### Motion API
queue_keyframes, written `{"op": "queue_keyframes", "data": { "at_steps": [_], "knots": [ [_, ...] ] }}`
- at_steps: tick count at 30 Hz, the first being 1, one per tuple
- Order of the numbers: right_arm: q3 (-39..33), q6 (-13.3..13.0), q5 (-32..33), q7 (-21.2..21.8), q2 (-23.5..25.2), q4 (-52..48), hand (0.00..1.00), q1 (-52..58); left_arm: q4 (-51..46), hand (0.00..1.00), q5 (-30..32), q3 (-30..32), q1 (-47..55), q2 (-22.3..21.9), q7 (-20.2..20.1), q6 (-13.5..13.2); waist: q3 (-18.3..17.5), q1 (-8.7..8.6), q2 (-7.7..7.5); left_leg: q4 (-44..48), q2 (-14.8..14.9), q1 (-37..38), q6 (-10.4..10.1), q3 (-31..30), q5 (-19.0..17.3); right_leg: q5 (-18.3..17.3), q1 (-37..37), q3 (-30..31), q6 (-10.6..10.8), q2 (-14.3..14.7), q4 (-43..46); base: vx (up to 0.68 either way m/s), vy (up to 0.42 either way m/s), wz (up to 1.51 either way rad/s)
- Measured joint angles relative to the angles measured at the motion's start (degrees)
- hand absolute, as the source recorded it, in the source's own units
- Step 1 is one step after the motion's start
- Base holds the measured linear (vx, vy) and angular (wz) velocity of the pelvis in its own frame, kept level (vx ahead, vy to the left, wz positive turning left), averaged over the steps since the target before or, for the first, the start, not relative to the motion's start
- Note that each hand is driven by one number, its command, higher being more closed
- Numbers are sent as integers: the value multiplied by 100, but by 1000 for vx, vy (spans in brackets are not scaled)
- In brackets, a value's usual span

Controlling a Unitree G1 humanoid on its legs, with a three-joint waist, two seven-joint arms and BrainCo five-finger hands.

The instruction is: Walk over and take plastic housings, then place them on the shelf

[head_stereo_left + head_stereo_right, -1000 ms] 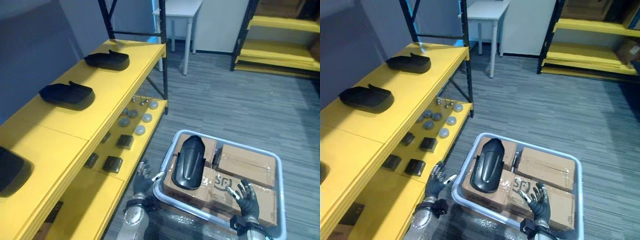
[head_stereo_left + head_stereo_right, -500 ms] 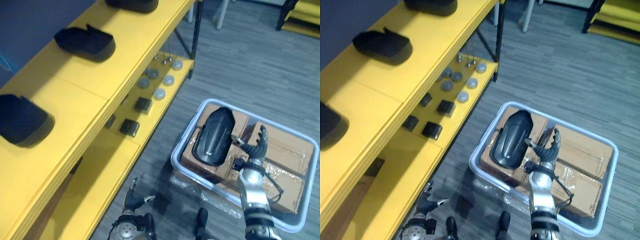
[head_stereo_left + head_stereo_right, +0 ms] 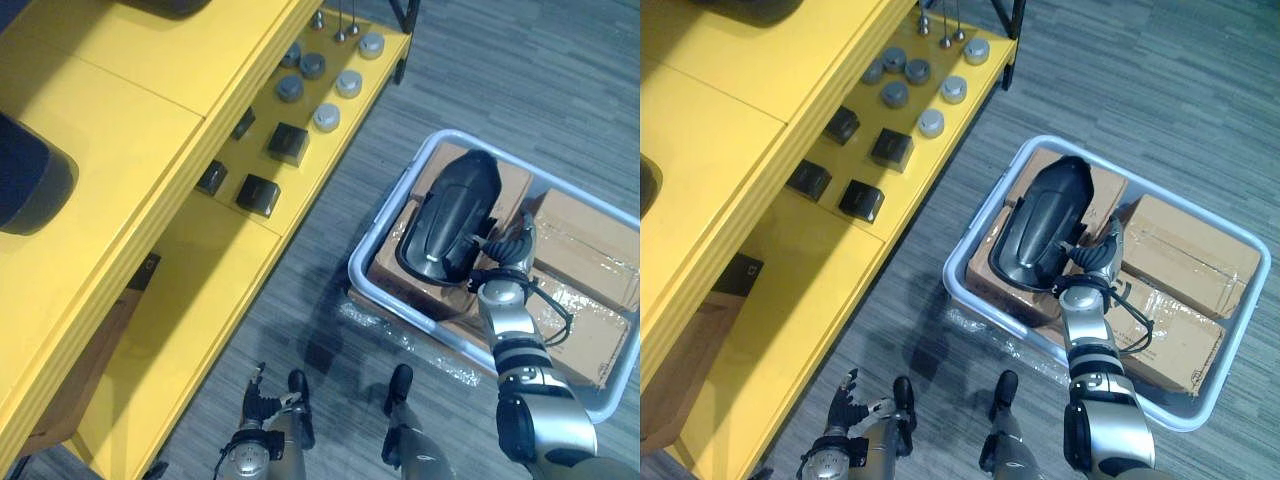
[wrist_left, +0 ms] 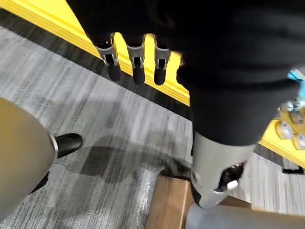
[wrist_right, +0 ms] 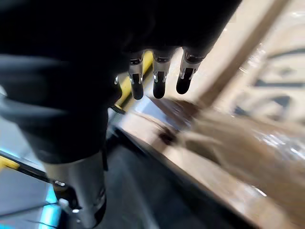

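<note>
While beside right robot hand (image 3: 505,268), housing (image 3: 452,215) lengthwise outward

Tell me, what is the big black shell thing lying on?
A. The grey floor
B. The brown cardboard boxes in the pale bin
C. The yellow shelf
B: the black housing lies on top of the cardboard boxes inside the pale bin, which stands on plastic-wrapped cardboard beside the yellow shelf.
</note>
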Motion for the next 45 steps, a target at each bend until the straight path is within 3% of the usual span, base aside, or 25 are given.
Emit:
{"op": "queue_keyframes", "data": {
  "at_steps": [5, 6, 8, 11, 16, 21, 29, 33, 37, 40, 45],
  "knots": [
    [65, 13, -2, -7, -260, 699, 0, -575, 126, 0, -111, -9, -127, -73, 26, -41, 51, 20, -7, 170, 2, -335, 20, -128, -16, 66, -207, -27, -5, 5, -5, -14, 47, 4],
    [71, 12, -3, -7, -371, 846, 100, -657, 183, 0, -120, -18, -204, -81, 26, -57, 51, 79, -7, 197, 3, -406, 20, -149, -16, 75, -259, -32, -8, 7, -4, -32, 48, 5],
    [87, 11, -16, -32, -539, 1113, 100, -845, 234, 0, -127, -28, -249, -84, 26, -102, 54, 110, -1, 249, 0, -546, 20, -193, -17, 84, -352, -41, -4, 6, 2, -33, 46, 7],
    [115, 13, 0, -44, -1162, 1571, 100, -1088, 364, 0, -296, -163, -416, -90, 17, -125, 67, 206, 24, 304, -29, -840, 27, -327, -10, 91, -548, -73, 6, 4, 3, -34, 60, 14],
    [115, 22, 25, 27, -1492, 1814, 100, -1223, 350, 0, -333, -165, -497, -149, -1, -130, 105, 262, 105, 322, -34, -856, 46, -386, 7, 96, -559, -72, 5, 22, -1, 18, 21, 0],
    [115, 63, -100, 117, -1360, 1766, 100, -1054, 236, 0, -337, -148, -479, -201, -38, -112, 124, 262, 143, 274, -22, -574, 39, -546, 1, 96, -247, -58, 0, 94, -103, 47, 19, -1],
    [383, 234, -711, 449, -769, 778, 100, -62, -2050, 0, -727, -308, 63, -66, -563, -96, 74, 97, 136, 46, 18, 483, -86, -532, -117, 25, 771, -31, 46, 168, -289, 3, 2, 0],
    [778, 277, -1459, 593, -762, -244, 100, 415, -2572, 0, -1328, -698, 209, 167, -1088, -72, -422, -105, 93, -336, -41, 945, -90, -411, -59, -23, 1065, 8, 109, 127, -398, 43, 3, -4],
    [1211, 275, -2181, 753, -766, -1129, 100, 994, -2590, 0, -2025, -1109, 169, 261, -1581, 159, -1036, -291, -10, -720, -42, 1495, -170, -310, 8, -88, 1443, 13, 93, 155, -501, 137, -1, -2],
    [1425, 275, -2516, 893, -773, -1596, 100, 1411, -2214, 0, -3052, -1540, -337, 340, -1804, 338, -1474, -448, -39, -991, -46, 1874, -196, -310, 41, -168, 1711, -20, 95, 170, -501, 106, 16, 5],
    [1757, 272, -2716, 955, -733, -2077, 100, 1763, -1147, 0, -4655, -2115, -1421, 471, -1881, 553, -1751, -667, -139, -1407, -130, 2339, -185, -309, 219, -242, 2020, -38, 138, 116, -502, 21, 32, 6]
  ]
}}
